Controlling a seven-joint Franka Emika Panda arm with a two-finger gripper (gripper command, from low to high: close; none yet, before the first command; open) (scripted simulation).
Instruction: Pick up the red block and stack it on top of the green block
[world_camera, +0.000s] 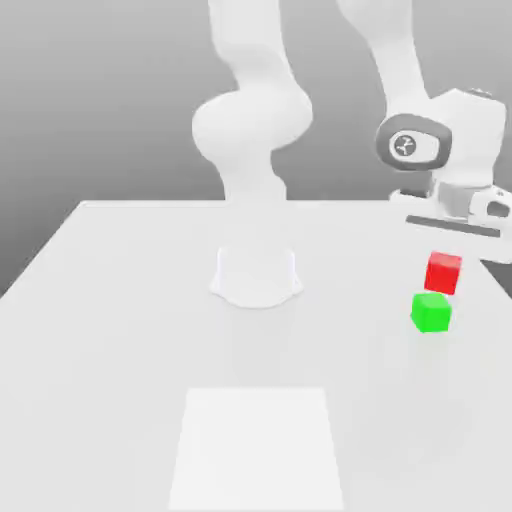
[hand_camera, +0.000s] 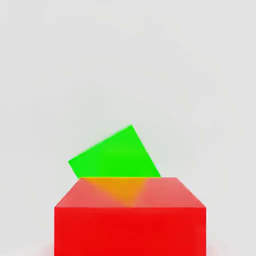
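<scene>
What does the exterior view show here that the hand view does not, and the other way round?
Exterior only: the white arm, its hand above the blocks, the table's edges and a white square patch on the near part of the table.

Hand view only: a close look down past the red block at the green block's top face, which sits turned at an angle to the red one.

Both: the red block above the green block, with white table around them.
</scene>
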